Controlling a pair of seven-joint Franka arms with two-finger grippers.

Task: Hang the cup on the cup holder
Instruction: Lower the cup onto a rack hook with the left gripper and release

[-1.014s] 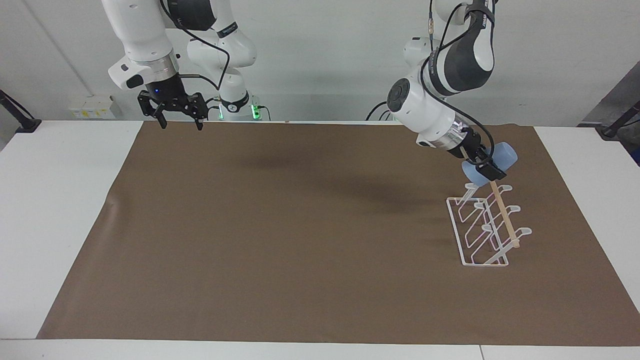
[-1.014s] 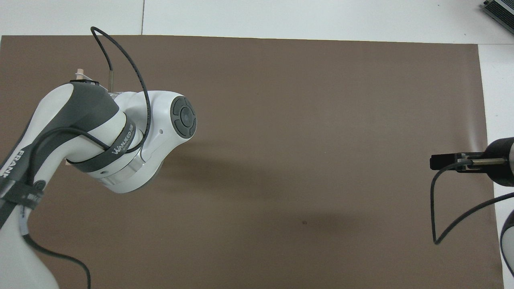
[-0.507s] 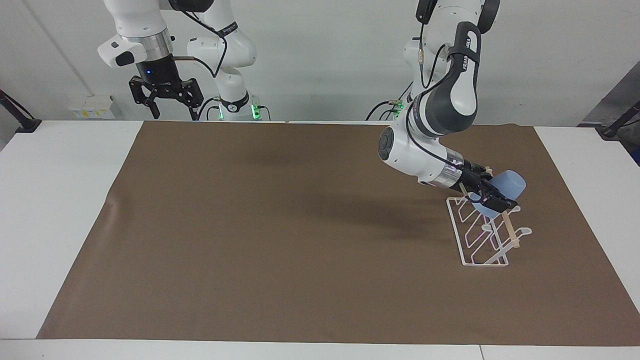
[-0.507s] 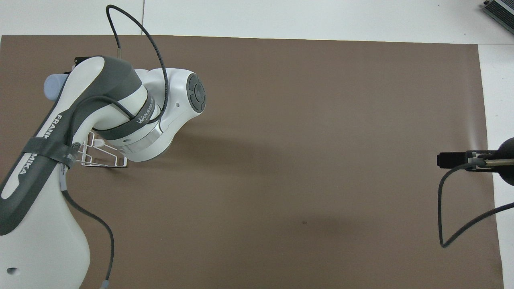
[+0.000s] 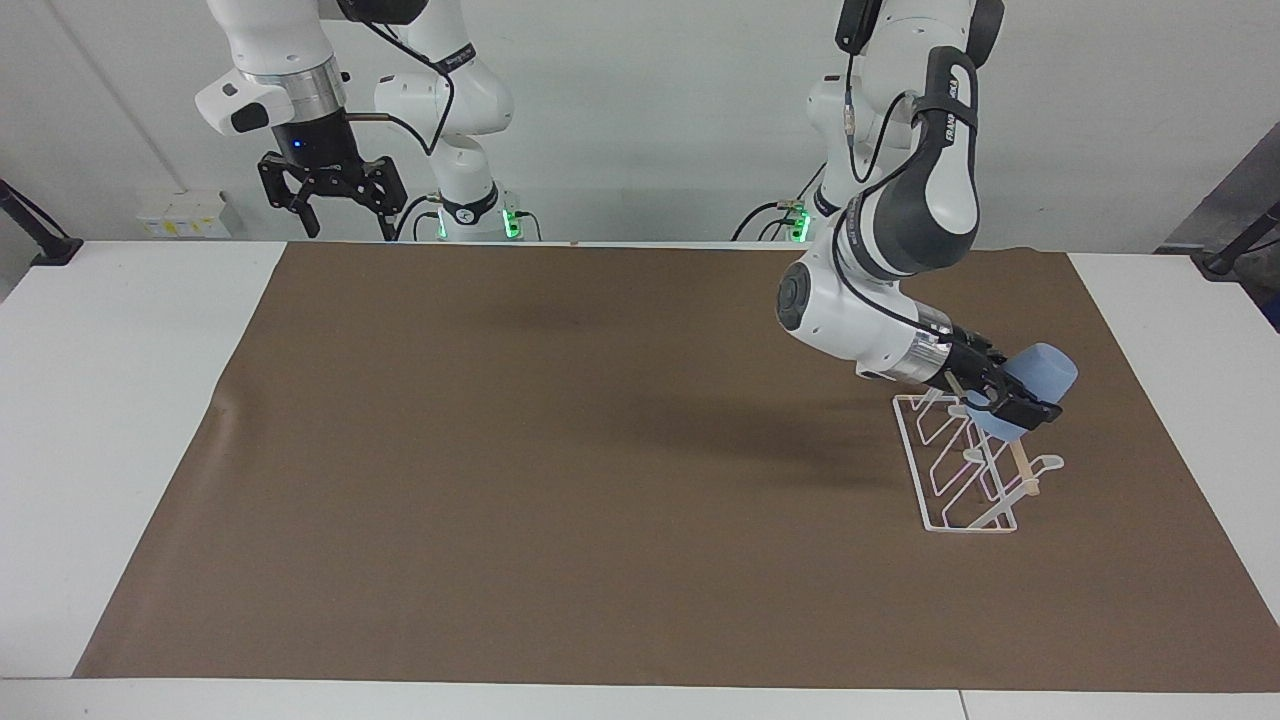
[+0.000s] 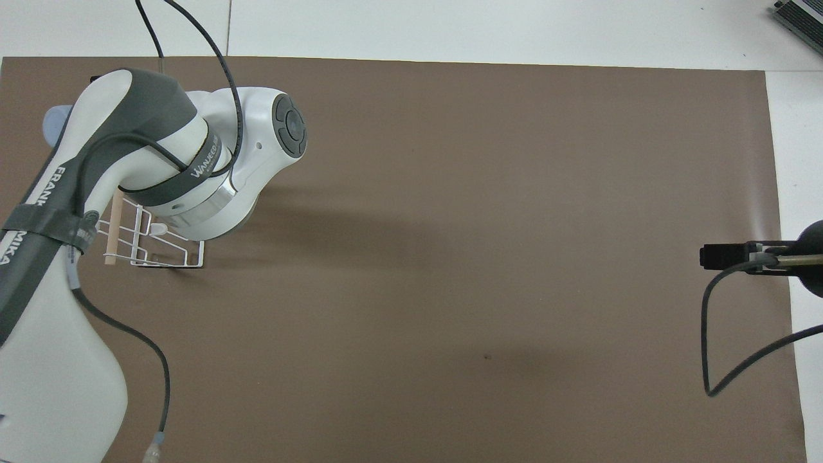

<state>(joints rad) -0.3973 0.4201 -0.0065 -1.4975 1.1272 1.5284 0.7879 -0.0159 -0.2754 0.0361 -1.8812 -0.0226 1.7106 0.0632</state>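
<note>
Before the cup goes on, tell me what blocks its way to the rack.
Nothing visible does. The left hand holds the cup tilted right over the rack, at its end farther from the robots. The right hand waits, raised.

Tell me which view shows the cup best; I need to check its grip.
The facing view: the cup shows tilted in the left gripper over the cup holder. In the overhead view the left arm hides all but a sliver of the cup.

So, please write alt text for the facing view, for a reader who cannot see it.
The left gripper holds the light-blue cup tilted over the white wire cup holder on a brown mat. The right gripper waits open, raised above the table's edge nearest the robots.
</note>
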